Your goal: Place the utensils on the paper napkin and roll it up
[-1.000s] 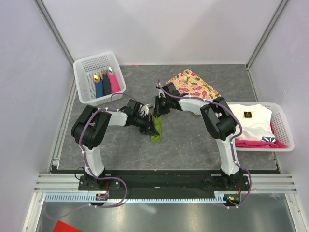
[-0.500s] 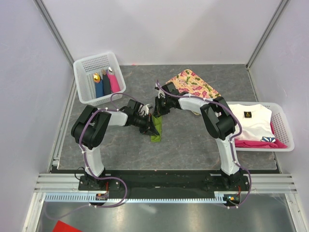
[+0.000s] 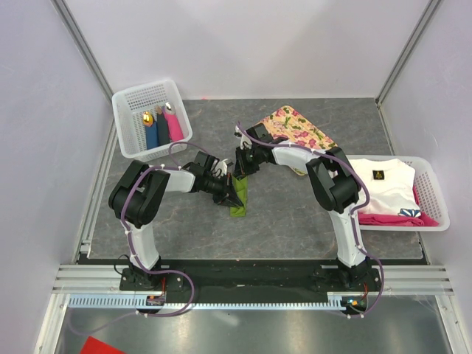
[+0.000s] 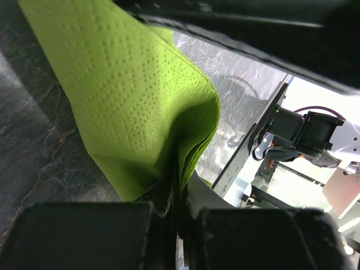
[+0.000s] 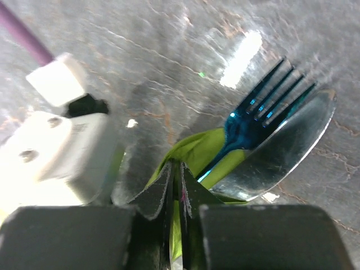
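A: Starting big: grey table, with the paper napkin near the middle of the overhead frame, just below and left of the floral tray. Folded into a narrow green bundle, not yet a tight roll.

B: Agreed. Pinched from both ends. Left gripper clenched on the napkin's layered edge, bottom centre of the left wrist view. Right gripper nearly closed as well, nipping a green fold at lower centre of the right wrist view.

A: Risky to pull apart, then. Thin dimpled paper between two clamps on opposing arms. Likely to tear if dragged sideways by either one.

B: Or to spring open. Looks loosely wrapped, with layers gaping at the fold in the left wrist view. Probably undone by letting go too early.

A: Now the smaller pieces. Silver knife and blue fork, poking out of the green wrap toward the upper right of the right wrist view, with the fork alongside the knife's blade and the handles hidden inside.

B: Could slide out, judging by how much sticks out. Enough to tilt the bundle or roll it unevenly.

A: Hard to say whether caught by the right fingers or held by paper alone.

B: Cannot tell from here.
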`<state>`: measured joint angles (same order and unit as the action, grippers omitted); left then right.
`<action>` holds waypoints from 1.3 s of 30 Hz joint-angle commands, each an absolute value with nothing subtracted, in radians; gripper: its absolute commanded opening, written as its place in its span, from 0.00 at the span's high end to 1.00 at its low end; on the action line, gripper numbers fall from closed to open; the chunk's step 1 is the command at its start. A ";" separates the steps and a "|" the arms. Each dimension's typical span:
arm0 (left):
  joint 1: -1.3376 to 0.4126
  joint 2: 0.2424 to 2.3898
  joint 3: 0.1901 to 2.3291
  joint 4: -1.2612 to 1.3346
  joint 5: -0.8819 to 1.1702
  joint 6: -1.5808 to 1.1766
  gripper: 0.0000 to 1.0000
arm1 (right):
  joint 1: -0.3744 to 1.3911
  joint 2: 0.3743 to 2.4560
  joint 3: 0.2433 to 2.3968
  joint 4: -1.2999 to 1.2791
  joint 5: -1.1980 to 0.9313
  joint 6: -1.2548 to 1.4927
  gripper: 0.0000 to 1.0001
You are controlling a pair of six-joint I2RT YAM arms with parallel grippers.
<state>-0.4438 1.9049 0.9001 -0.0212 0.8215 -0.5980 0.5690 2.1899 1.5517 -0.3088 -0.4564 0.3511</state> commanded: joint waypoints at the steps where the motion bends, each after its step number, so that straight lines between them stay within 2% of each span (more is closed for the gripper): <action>1: -0.433 1.914 0.884 -0.051 0.704 -0.546 0.98 | 0.537 2.140 1.623 -0.328 -0.517 0.363 0.88; 9: -0.433 1.916 0.891 -0.051 0.707 -0.540 0.98 | 0.477 2.121 1.543 -0.253 -0.578 0.459 0.89; 19: -0.433 1.916 0.891 -0.049 0.709 -0.534 0.98 | 0.408 2.129 1.284 0.228 -0.733 0.822 0.92; 25: -0.433 1.917 0.888 -0.048 0.709 -0.535 0.98 | 0.403 2.134 1.216 0.400 -0.772 0.937 0.95; 29: -0.433 1.919 0.887 -0.045 0.710 -0.535 0.98 | 0.403 2.146 1.218 0.397 -0.761 0.931 0.96; 39: -0.433 1.919 0.893 -0.044 0.710 -0.535 0.98 | 0.428 2.183 1.226 0.187 -0.666 0.758 1.00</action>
<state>-0.4435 1.9045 0.9001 -0.0212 0.8215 -0.5980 0.4126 2.1601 1.2179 0.2588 -0.7109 0.8429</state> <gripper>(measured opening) 0.032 0.010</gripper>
